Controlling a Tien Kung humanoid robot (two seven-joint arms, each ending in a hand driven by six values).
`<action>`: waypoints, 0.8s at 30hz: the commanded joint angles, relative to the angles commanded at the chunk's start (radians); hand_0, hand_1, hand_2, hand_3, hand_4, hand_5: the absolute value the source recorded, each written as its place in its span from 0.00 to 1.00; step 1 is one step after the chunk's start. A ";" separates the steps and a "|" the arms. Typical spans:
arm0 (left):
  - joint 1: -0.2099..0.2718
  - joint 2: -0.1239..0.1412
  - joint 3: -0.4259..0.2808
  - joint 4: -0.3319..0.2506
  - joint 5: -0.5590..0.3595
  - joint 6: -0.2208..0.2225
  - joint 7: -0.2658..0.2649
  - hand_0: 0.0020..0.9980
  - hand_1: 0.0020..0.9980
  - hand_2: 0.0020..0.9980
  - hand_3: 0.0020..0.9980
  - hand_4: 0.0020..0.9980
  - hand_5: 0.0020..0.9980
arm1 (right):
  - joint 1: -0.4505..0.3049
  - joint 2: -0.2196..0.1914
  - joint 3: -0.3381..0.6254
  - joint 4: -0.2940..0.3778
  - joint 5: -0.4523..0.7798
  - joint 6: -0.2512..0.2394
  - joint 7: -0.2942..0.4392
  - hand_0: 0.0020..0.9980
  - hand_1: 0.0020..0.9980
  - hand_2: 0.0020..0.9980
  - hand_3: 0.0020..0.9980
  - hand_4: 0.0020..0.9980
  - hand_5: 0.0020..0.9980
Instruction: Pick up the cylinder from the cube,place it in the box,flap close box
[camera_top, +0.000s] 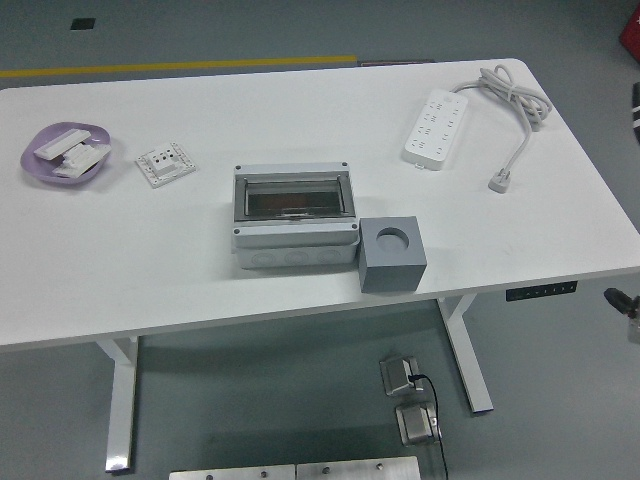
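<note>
Only bits of the robot's right hand show, so its state can't be told; the cube touches the box at 4 o'clock.

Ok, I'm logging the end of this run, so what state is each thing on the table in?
Box: flap shut, smoked cover down, standing upright.
Cube: round hole on top empty, no cylinder in it, touching the box's right front corner.
Power strip: nothing plugged in, its own plug lying loose on the table.
Purple dish: holding white parts.
Wall socket: lying flat, face up.
</note>
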 joint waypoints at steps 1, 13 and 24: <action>0.000 -0.001 0.001 0.000 -0.002 0.000 0.000 0.70 0.72 0.72 0.79 0.66 0.78 | -0.002 0.003 0.012 -0.001 0.008 0.001 0.005 0.61 0.53 0.66 0.83 0.80 0.49; -0.005 0.001 0.005 0.000 -0.022 0.007 -0.004 0.70 0.72 0.72 0.79 0.65 0.77 | -0.027 0.040 0.083 -0.005 0.083 0.012 0.049 0.62 0.53 0.66 0.82 0.81 0.49; -0.024 0.023 0.000 0.000 -0.021 0.006 -0.011 0.70 0.72 0.72 0.79 0.65 0.77 | -0.056 0.055 0.147 -0.005 0.139 0.017 0.076 0.64 0.53 0.66 0.82 0.83 0.49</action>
